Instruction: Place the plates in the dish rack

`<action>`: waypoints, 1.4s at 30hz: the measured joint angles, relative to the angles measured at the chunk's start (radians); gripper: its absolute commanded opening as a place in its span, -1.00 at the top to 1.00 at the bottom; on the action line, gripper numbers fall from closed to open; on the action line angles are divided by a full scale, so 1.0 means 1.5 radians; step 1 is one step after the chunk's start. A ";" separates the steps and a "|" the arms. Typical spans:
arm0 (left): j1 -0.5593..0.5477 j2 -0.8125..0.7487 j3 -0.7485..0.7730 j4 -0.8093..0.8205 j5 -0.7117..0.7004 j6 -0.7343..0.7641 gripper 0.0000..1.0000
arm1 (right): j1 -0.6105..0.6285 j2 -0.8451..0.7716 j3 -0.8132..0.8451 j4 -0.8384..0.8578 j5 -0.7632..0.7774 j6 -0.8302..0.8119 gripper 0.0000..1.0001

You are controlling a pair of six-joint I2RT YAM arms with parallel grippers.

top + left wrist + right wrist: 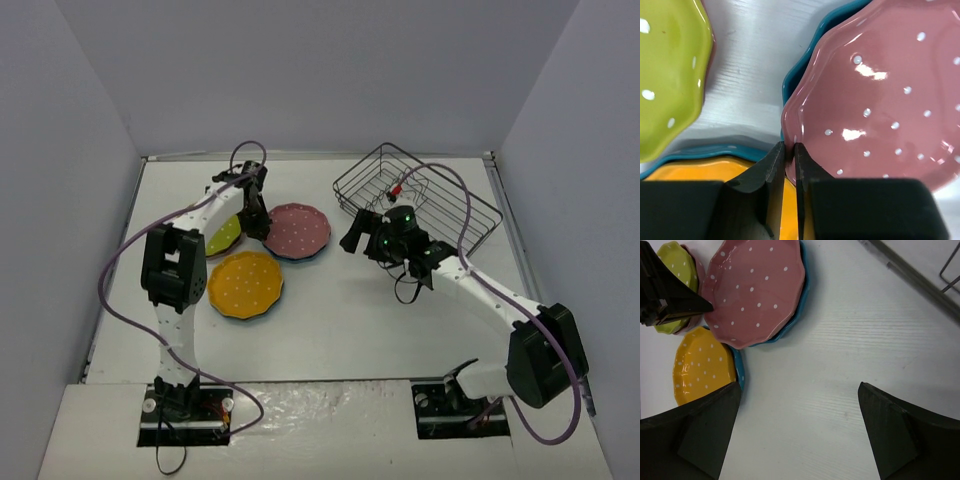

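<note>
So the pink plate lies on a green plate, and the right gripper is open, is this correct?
Not quite: the pink plate sits on a teal blue plate, not a green one; the right wrist view shows its blue rim underneath. The right gripper is indeed open.

White table (350, 320), faint grain on the surface. Dish rack (430, 195) sits on it at the far right. Plates are all left of the rack, in three two-high stacks close together. Nearest the rack: teal plate (802, 287) on the table, pink plate (298, 228) on top. Further left of the rack and toward the near edge: second teal plate (739, 374), orange plate (246, 284) on it. Farthest left of the rack: reddish plate (698, 271), lime plate (226, 234) on top.
</note>
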 measured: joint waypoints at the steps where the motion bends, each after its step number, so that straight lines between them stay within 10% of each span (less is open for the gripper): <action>1: 0.000 -0.005 -0.002 0.002 0.006 -0.006 1.00 | 0.006 0.014 -0.007 0.016 0.000 0.021 -1.00; 42: 0.015 -0.212 -0.309 0.230 0.200 -0.262 1.00 | 0.056 0.306 -0.038 0.372 -0.034 0.296 -0.92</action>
